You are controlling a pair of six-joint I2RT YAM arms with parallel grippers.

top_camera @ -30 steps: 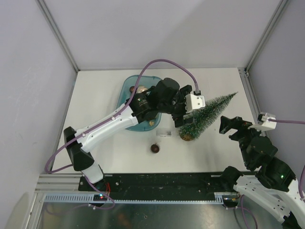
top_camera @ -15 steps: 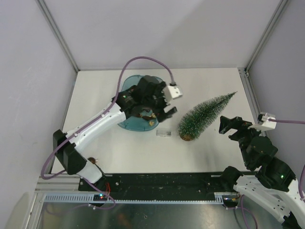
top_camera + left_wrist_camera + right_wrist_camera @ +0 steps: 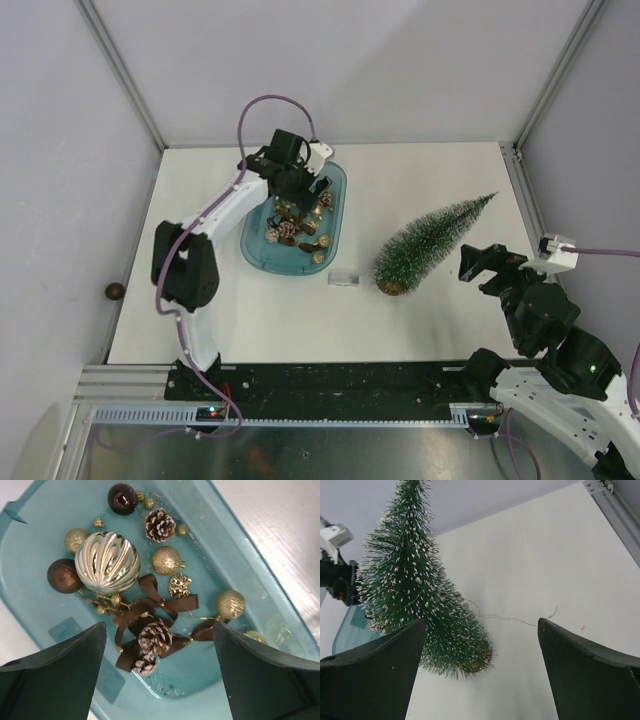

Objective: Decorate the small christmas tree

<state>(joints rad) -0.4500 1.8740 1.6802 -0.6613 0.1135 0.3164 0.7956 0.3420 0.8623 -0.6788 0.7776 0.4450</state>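
Observation:
The small christmas tree point(image 3: 432, 243) stands upright on the white table, its tip pointing up. In the right wrist view the tree point(image 3: 412, 590) shows frosty green bristles and a round base. My right gripper point(image 3: 478, 260) stands open just right of it, with nothing between its fingers point(image 3: 380, 665). My left gripper point(image 3: 308, 195) hangs open over the teal tray point(image 3: 255, 255). In the left wrist view the left gripper point(image 3: 159, 627) is above a pinecone point(image 3: 154, 637) and brown ribbon bows point(image 3: 155, 605), touching neither.
The tray point(image 3: 210, 550) also holds a ribbed gold ball point(image 3: 107, 562), brown balls point(image 3: 122, 498), glittery gold balls point(image 3: 166, 560) and another pinecone point(image 3: 160, 525). A small clear block point(image 3: 343, 278) lies between tray and tree. A brown ball point(image 3: 115, 291) sits beyond the table's left edge. A thin wire point(image 3: 510, 616) lies beside the tree.
My left arm has swung from the tree back left over the tray. The brown ball that lay on the front of the table is now beyond the left edge. The right arm is still.

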